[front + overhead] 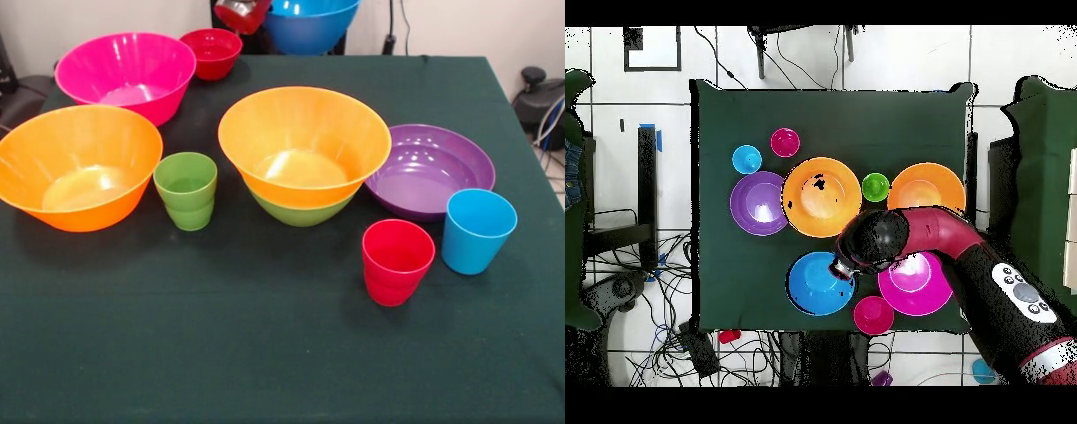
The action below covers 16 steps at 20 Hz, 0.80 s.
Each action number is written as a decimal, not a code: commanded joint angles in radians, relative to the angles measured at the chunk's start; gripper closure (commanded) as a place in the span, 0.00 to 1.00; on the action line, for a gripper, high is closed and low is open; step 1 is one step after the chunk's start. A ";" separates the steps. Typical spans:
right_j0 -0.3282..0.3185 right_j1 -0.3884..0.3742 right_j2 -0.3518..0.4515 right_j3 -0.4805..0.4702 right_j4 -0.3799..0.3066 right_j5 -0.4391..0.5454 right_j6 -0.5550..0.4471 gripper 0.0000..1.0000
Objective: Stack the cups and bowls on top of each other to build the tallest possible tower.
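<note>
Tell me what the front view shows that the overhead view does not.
Only the front view shows the green bowl nested under the orange bowl. Only the overhead view shows the whole blue bowl, the arm beside it, and the floor cables. Both show the pink bowl, the purple bowl and the three cups.

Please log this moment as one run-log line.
tool: holds blue bowl aloft | tower: orange on green | cups: unstacked
</note>
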<state>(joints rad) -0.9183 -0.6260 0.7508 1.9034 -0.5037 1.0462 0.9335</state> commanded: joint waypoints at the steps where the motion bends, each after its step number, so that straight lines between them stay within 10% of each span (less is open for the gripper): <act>1: 0.033 -0.092 0.103 0.020 0.159 -0.028 0.094 1.00; 16: 0.105 -0.043 0.001 -0.125 0.155 -0.075 0.097 1.00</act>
<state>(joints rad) -0.8681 -0.7172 0.7993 1.8694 -0.3212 1.0464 0.9335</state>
